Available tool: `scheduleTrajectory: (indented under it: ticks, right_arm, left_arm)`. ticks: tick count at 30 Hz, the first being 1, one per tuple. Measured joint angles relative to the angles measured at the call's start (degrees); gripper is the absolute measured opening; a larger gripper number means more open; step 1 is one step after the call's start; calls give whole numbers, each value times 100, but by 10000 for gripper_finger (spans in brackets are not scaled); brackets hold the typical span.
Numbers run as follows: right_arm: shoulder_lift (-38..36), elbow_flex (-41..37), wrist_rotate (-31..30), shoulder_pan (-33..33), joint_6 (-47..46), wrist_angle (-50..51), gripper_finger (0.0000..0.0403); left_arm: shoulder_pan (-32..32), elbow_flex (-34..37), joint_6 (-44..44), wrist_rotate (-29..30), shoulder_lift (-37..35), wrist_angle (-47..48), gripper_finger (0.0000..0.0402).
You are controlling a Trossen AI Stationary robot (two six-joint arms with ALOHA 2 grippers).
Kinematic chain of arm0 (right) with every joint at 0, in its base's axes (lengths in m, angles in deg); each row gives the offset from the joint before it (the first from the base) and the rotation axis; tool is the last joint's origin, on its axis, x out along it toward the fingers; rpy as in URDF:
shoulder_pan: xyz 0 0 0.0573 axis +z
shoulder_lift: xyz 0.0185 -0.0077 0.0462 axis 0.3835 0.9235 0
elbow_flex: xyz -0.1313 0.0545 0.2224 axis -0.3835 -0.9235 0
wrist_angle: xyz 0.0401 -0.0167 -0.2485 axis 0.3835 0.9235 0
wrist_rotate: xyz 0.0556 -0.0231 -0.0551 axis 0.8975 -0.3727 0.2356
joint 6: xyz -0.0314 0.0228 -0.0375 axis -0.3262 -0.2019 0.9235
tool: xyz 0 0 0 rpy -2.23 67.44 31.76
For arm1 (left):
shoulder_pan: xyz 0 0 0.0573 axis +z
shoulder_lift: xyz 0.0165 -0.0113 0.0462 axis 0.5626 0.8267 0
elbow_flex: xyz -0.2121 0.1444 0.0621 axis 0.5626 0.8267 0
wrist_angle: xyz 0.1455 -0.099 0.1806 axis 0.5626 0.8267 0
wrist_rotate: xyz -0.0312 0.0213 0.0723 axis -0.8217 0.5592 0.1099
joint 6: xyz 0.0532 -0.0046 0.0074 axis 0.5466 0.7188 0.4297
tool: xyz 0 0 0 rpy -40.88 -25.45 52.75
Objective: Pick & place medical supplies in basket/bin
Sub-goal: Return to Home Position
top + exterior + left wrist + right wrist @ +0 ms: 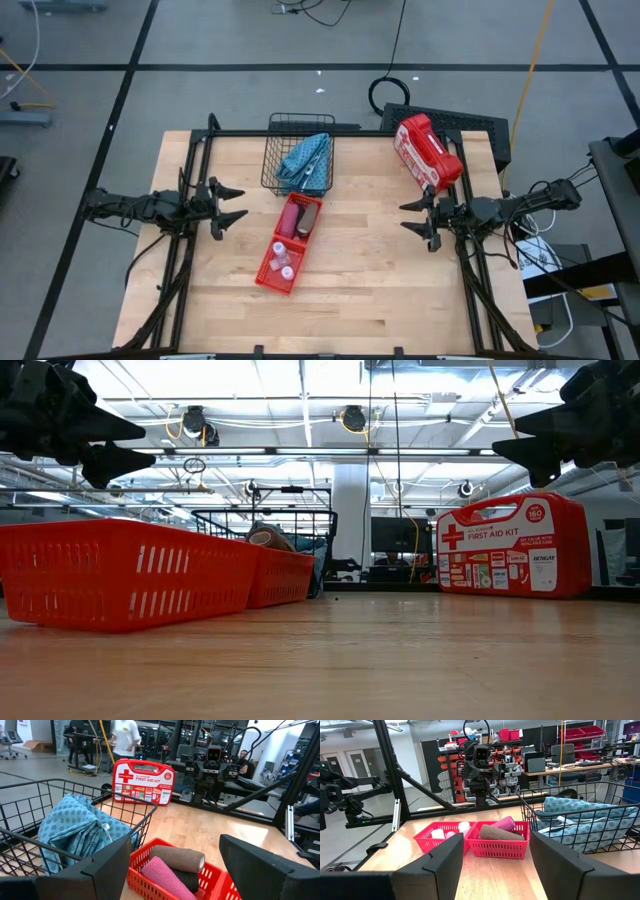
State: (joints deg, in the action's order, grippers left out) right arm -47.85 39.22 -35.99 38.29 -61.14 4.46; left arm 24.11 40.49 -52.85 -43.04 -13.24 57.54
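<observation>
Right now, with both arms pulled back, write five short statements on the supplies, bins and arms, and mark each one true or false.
1. The light-blue pouch lies in the wire basket. True.
2. The left gripper holds a bandage roll. False: its jaws are open and empty, at the left side of the table.
3. The red and white hard case lies inside a red bin. False: the first aid case stands on the table near its back right corner, outside the bins.
4. The pink roll shares a red bin with the brown roll. True.
5. The right gripper hovers over the basket. False: it is at the table's right side, near the case, with its jaws open.
</observation>
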Motion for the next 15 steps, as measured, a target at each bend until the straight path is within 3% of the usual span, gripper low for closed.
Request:
scheduleTrajectory:
  ticks: [15]
  right_arm:
    - [-1, 0, -1, 0, 1, -1, 216]
  left_arm:
    - [0, -2, 0, 0, 0, -1, 310]
